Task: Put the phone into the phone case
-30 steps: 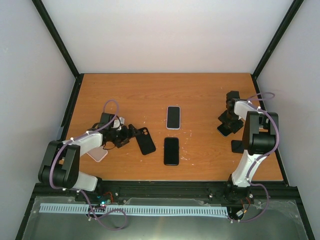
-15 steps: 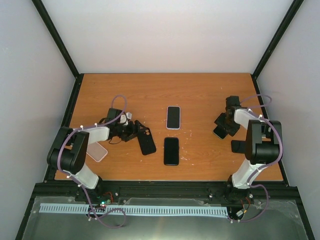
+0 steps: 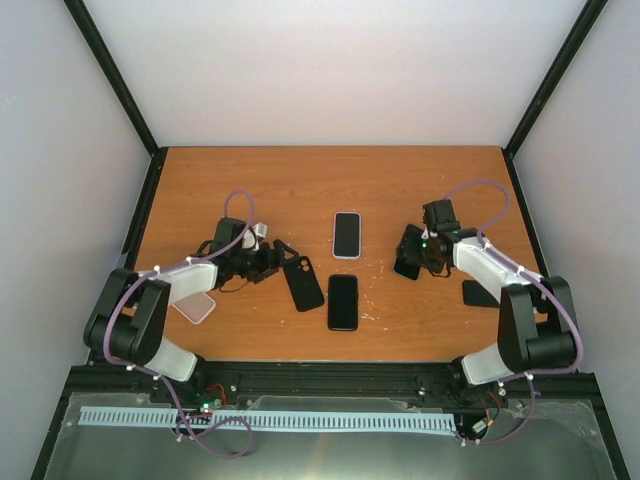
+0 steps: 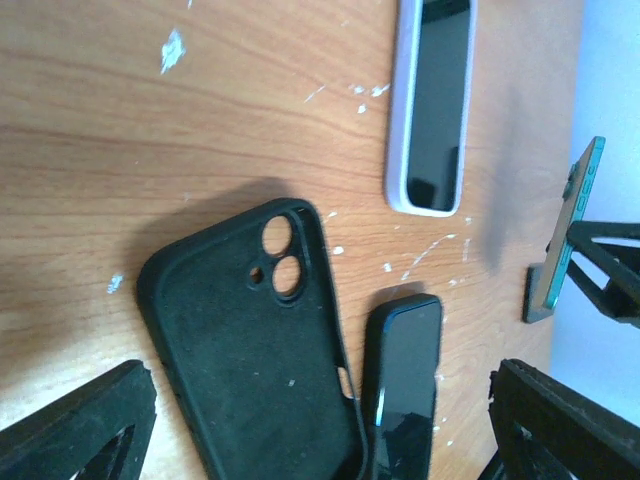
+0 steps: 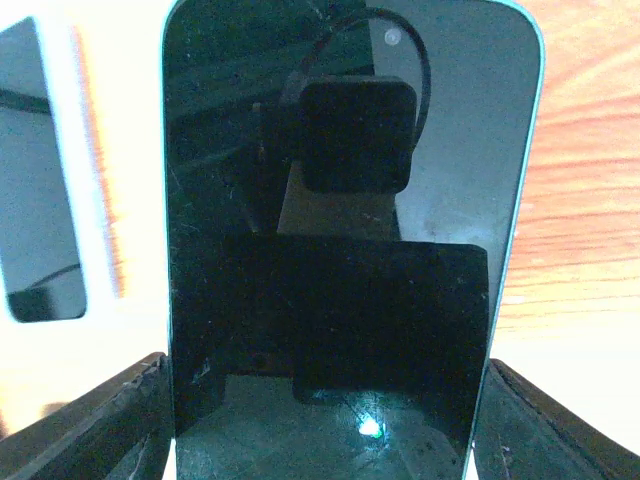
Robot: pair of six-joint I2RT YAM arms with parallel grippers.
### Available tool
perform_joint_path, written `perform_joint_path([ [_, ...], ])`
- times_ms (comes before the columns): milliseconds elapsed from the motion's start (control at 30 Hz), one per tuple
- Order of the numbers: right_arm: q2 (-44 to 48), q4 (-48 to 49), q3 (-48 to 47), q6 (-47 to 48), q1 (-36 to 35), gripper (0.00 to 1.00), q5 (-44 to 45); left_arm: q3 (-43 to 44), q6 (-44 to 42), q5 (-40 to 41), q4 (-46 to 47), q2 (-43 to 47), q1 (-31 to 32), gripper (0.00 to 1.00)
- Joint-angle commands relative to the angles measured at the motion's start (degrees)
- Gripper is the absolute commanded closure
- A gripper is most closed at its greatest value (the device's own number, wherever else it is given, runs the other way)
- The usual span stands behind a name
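Observation:
An empty black phone case (image 3: 303, 283) lies inside-up on the wooden table, camera holes at its far end (image 4: 250, 370). My left gripper (image 3: 272, 262) is open, its wide-apart fingers (image 4: 80, 430) above the table beside the case's far end without pressing its sides. My right gripper (image 3: 420, 248) is shut on the phone (image 3: 407, 252), a dark-screened one with a teal rim that fills the right wrist view (image 5: 340, 230), held by its long edges above the table. The left wrist view shows this phone edge-on (image 4: 560, 235) at the right.
A bare black phone (image 3: 342, 301) lies just right of the case (image 4: 405, 390). A phone in a pale case (image 3: 346, 234) lies farther back (image 4: 432, 100). A pink case (image 3: 195, 306) rests by the left arm, and a black flat item (image 3: 478, 293) by the right arm.
My right arm has carried the phone leftward from the table's right side towards the middle. My left gripper has reached to the right, and the black case has shifted slightly right.

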State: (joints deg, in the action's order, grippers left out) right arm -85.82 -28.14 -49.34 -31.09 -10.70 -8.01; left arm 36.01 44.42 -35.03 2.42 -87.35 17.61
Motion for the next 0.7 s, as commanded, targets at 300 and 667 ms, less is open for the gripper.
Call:
perform_joint_path([
  [300,6.2,6.9,-5.0,4.2,-18.4,0.43,-9.4,-5.7,1.7,-2.2,-3.6,13.2,-6.7,0.08],
  [667,-3.6,14.8,-9.3,5.3,-30.6,0.43,-15.5,-8.4,3.3,-1.0,-6.5,21.0,-7.5,0.07],
])
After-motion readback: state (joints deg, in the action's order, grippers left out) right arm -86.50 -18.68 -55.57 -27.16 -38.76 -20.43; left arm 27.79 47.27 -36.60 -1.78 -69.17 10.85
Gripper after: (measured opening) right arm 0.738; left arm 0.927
